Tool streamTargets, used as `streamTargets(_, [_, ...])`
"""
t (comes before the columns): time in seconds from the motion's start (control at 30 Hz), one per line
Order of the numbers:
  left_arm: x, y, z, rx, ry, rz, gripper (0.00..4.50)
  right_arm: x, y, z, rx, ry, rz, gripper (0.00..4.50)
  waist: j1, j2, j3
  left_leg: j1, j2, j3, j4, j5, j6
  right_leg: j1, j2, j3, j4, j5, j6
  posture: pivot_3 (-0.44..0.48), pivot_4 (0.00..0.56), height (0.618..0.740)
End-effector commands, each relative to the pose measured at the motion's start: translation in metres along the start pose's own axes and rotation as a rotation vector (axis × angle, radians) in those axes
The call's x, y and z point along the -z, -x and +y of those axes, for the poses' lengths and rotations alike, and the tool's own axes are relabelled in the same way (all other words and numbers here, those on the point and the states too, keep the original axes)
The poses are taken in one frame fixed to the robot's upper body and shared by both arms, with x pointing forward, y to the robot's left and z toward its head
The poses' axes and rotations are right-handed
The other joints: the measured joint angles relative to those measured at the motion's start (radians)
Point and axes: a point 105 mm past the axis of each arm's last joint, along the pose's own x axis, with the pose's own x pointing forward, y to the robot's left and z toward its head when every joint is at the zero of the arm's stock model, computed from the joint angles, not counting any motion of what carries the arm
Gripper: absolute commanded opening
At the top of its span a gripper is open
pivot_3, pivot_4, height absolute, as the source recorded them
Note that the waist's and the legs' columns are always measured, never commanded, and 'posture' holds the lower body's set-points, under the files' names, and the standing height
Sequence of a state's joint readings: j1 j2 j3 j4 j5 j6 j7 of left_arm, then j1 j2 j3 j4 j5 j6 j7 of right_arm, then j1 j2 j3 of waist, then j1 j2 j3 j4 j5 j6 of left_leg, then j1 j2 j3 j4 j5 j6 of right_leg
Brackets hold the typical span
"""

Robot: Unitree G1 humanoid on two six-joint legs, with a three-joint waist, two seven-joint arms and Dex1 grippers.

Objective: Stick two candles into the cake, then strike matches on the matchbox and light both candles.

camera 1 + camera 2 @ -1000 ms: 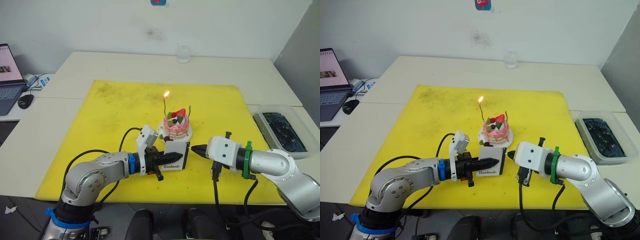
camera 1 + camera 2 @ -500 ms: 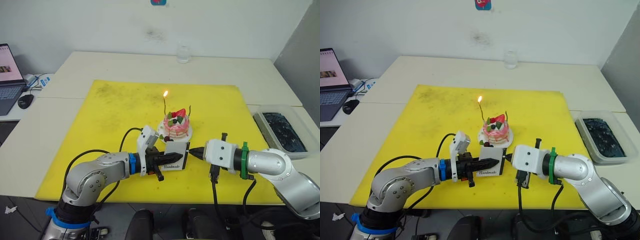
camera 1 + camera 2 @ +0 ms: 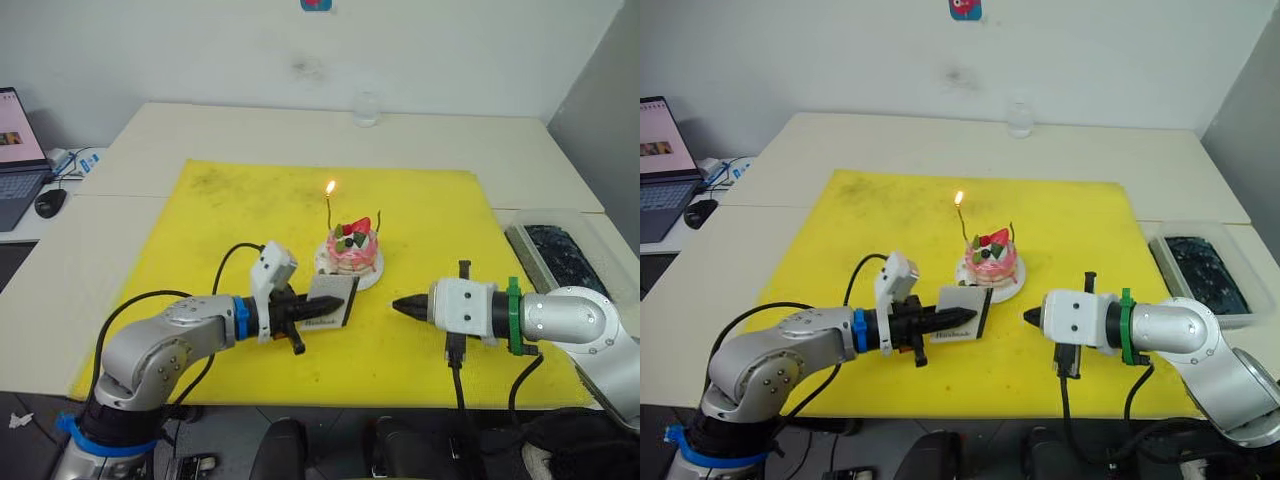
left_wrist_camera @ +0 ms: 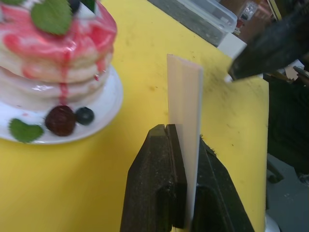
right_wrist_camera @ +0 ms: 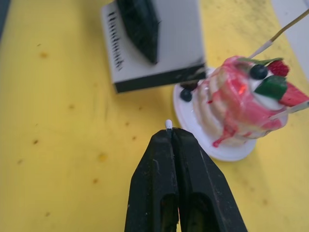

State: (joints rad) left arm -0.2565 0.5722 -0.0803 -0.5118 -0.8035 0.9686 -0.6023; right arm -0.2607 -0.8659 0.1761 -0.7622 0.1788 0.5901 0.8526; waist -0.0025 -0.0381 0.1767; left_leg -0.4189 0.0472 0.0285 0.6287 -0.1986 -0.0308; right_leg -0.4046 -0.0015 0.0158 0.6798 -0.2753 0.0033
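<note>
**Matchbox held up, one candle alight**

The matchbox (image 3: pixel 331 302) is pinched on edge by the left pincer (image 3: pixel 308 309), just in front of the cake (image 3: pixel 354 250) on the yellow mat (image 3: pixel 220 220); the right pincer (image 5: pixel 172 135) is pressed together on a match (image 5: pixel 168 124) (only its pale tip is seen), apart from the box; two candles (image 3: pixel 328 212) are stuck in the cake, one bearing a flame; the mat is spread over the worktop (image 3: pixel 250 130).
</note>
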Motion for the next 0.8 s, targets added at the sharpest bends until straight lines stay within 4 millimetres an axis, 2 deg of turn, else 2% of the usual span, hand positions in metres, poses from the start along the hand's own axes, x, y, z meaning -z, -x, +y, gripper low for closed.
streamTargets(0.03, [-0.009, -0.006, -0.008, -0.016, -0.068, -0.041, 0.0, -0.01, 0.002, -0.005, 0.071, -0.002, -0.014, 0.05, 0.001, 0.0, 0.0, 0.0, 0.0, 0.0, 0.0, 0.0, 0.0, 0.0, 0.0, 0.0, 0.0, 0.0, 0.0, 0.0, 0.15, 0.74])
streamTargets(0.23, [-0.008, -0.011, -0.008, -0.03, -0.072, -0.053, 0.0, -0.015, -0.004, -0.007, 0.143, -0.06, -0.013, 0.05, 0.0, 0.0, 0.0, 0.0, 0.0, 0.0, 0.0, 0.0, 0.0, 0.0, -0.001, 0.0, 0.0, 0.0, 0.0, 0.0, 0.15, 0.74])
streamTargets(0.8, [-0.013, -0.014, -0.009, -0.006, -0.08, -0.058, 0.0, -0.017, -0.017, -0.007, 0.153, -0.051, -0.002, 0.05, -0.001, 0.0, 0.0, 0.0, 0.0, 0.0, 0.0, 0.0, 0.0, 0.0, 0.0, 0.0, 0.0, 0.0, 0.0, 0.0, 0.15, 0.74])
